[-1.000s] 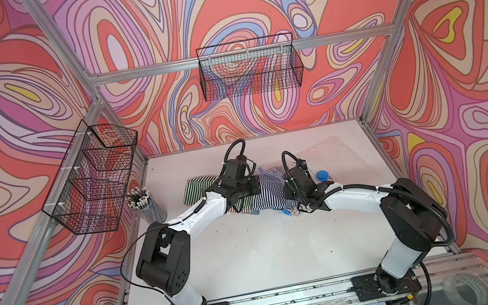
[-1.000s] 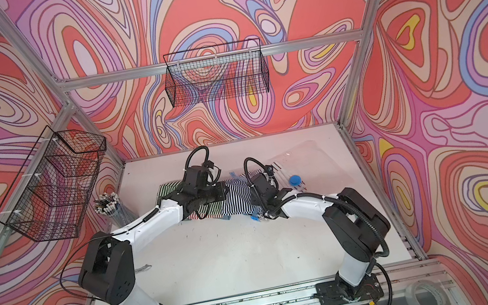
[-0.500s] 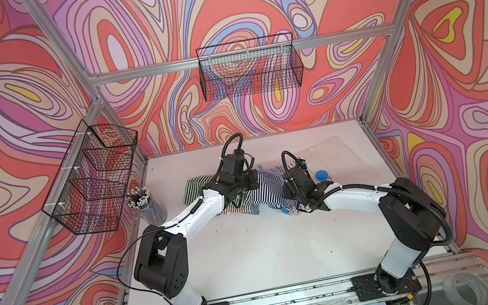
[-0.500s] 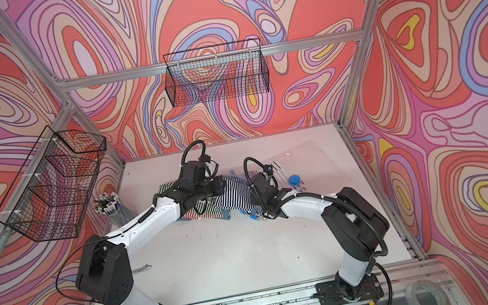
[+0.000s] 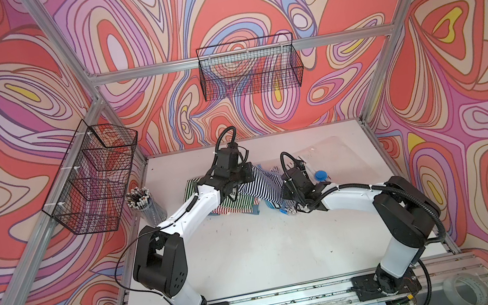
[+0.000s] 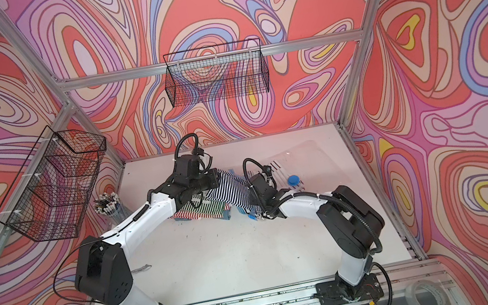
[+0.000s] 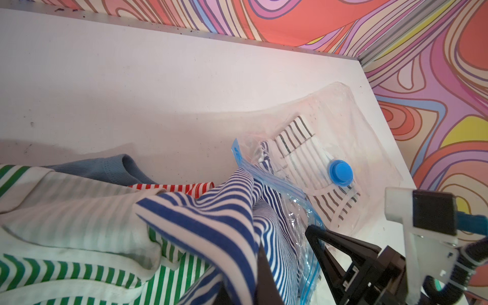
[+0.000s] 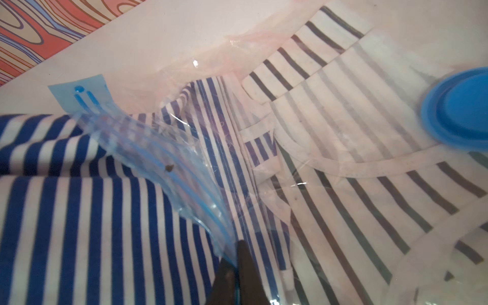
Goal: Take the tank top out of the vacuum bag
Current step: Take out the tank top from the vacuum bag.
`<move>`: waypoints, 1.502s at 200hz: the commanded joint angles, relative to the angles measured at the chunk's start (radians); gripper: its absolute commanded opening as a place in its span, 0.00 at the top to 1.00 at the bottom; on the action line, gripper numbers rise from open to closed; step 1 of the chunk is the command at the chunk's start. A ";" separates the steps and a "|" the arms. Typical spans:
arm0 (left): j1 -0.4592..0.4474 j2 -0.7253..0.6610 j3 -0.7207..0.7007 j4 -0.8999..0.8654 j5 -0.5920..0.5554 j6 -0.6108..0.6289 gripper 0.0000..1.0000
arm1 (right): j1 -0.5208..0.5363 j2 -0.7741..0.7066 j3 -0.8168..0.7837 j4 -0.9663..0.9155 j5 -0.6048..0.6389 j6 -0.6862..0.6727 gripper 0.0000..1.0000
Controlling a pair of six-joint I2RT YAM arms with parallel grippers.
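At the zip edge, right jaws pinch vacuum bag (left jaws clamp tank top).

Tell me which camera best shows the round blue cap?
The left wrist view: the blue cap shows whole, close and sharp. In the right wrist view the cap is larger but blurred and cut by the picture's edge. In both top views it is a small blue dot.

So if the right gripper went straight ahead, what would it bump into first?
Probably the blue-striped tank top, lying right ahead in the mouth of the vacuum bag; depth is unclear.
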 commanded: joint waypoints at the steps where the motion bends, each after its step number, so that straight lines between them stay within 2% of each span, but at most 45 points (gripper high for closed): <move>1: 0.032 0.004 0.044 0.007 -0.001 -0.013 1.00 | -0.005 0.019 0.000 0.023 -0.002 0.019 1.00; 88: 0.079 0.029 0.084 -0.048 -0.013 -0.001 1.00 | -0.005 0.059 0.016 0.035 -0.014 0.005 1.00; 208: 0.094 0.020 0.166 -0.082 0.051 -0.026 1.00 | -0.005 0.062 0.033 0.022 0.007 -0.018 1.00; 262: 0.093 -0.018 0.167 -0.129 0.044 -0.023 1.00 | -0.007 0.071 0.049 0.010 0.007 -0.029 1.00; 300: 0.109 -0.029 0.176 -0.196 -0.006 -0.008 1.00 | -0.007 0.072 0.065 0.000 0.004 -0.044 1.00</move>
